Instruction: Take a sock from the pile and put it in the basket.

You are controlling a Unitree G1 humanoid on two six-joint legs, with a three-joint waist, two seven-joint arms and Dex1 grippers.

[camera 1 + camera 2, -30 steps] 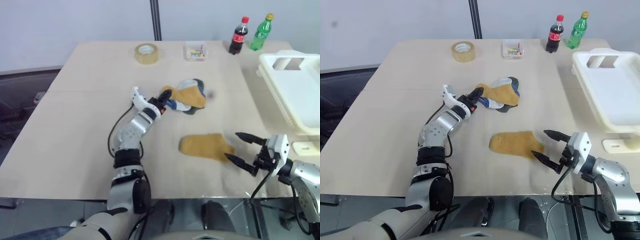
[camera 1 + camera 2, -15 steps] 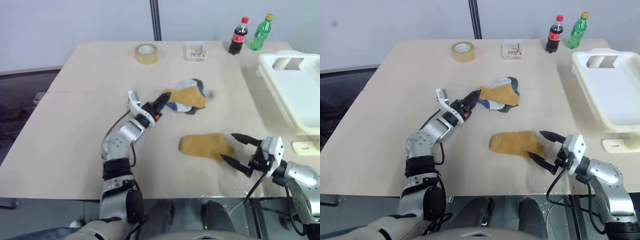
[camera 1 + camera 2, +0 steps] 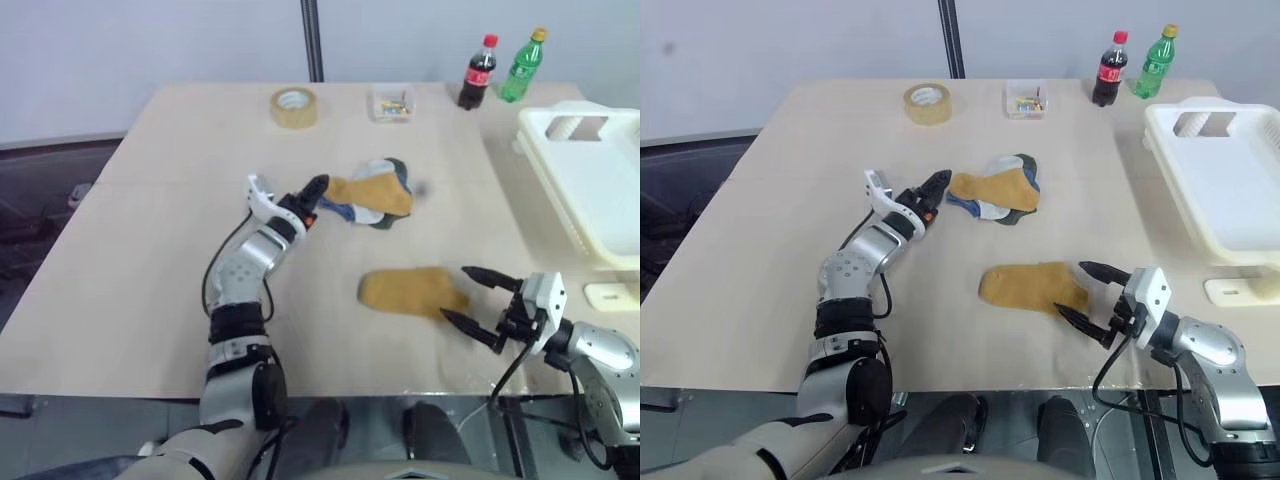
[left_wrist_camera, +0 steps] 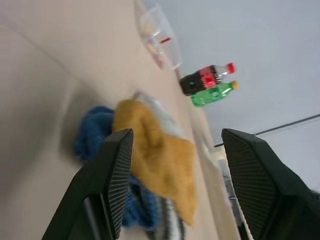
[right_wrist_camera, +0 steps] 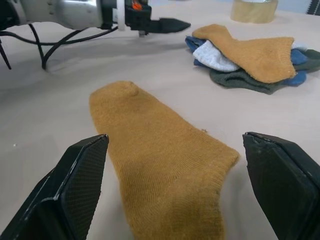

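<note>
The pile [image 3: 372, 195] of mustard, blue, grey and dark green socks lies mid-table. My left gripper [image 3: 316, 190] points at the pile's left edge, a small gap short of it, open and holding nothing; in the left wrist view the pile [image 4: 155, 160] lies ahead between the fingers. One mustard sock [image 3: 410, 291] lies flat by itself nearer the front edge. My right gripper [image 3: 455, 293] stands open at that sock's right end, its fingers on either side of the sock [image 5: 160, 155] without gripping it. The white basket [image 3: 545, 160] stands at the right edge of the table.
A roll of tape [image 3: 293, 106], a small clear box [image 3: 391, 101] of coloured bits, a cola bottle [image 3: 477, 72] and a green bottle [image 3: 522, 65] stand along the table's far edge. A small white piece [image 3: 610, 295] lies below the basket.
My left gripper has drawn back leftwards from the pile's edge, leaving a small gap. The right gripper and the single sock have stayed put.
</note>
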